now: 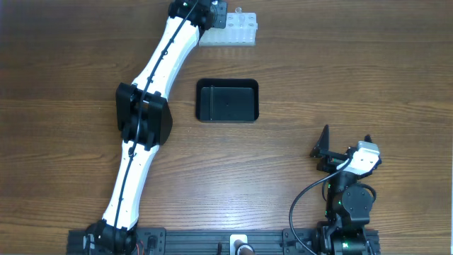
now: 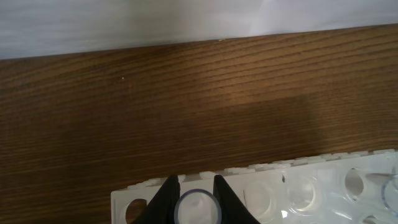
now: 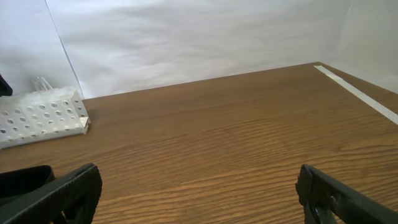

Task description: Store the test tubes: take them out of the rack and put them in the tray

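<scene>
The white test tube rack (image 1: 237, 32) stands at the far edge of the table. My left gripper (image 1: 212, 15) is over the rack's left end. In the left wrist view its black fingers (image 2: 163, 200) are shut on the rim of a clear test tube (image 2: 198, 208) that stands in a hole of the rack (image 2: 292, 190). Another clear tube (image 3: 42, 83) stands upright at the rack's far side. The black tray (image 1: 227, 115) lies mid-table, just nearer than the rack; a faint clear tube seems to lie along its left side. My right gripper (image 1: 345, 142) rests open at the near right, holding nothing.
The table's far edge meets a white wall right behind the rack. A strip of pale tape (image 3: 357, 93) runs along the table's right side. Bare wood lies between the tray and the right arm.
</scene>
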Available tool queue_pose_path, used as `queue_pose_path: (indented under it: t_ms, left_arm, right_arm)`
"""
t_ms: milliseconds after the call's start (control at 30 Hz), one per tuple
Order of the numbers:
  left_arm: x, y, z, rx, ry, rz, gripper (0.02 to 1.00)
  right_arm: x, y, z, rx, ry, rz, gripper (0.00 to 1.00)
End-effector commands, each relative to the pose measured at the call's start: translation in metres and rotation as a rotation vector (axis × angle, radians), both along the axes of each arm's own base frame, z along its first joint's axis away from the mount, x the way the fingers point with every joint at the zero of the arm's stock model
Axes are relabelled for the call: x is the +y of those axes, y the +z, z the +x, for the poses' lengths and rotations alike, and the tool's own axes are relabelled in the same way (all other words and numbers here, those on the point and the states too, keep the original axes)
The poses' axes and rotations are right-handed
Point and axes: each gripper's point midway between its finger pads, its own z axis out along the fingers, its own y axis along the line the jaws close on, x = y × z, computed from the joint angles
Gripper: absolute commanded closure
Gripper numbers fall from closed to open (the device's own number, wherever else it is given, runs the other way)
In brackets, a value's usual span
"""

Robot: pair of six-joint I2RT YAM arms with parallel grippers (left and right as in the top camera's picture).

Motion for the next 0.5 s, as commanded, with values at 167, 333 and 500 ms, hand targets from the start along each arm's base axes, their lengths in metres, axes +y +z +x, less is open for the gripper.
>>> queue_pose_path:
  t_ms: [167, 333, 500]
  left_arm:
    - [0.000, 0.005, 0.003, -0.014, -0.004, -0.009, 0.875]
    - [0.000, 0.019, 0.003, -0.034, -0.003, -0.017, 0.884]
    - [0.000, 0.034, 0.002, -0.056, -0.003, -0.025, 0.915]
  right_arm:
    - [-0.001, -0.001, 0.000, -0.001, -0.002, -0.005, 0.007]
    - [-0.001, -0.001, 0.000, -0.001, -0.002, -0.005, 0.009]
    - [-0.001, -0.001, 0.000, -0.001, -0.002, -0.005, 0.009]
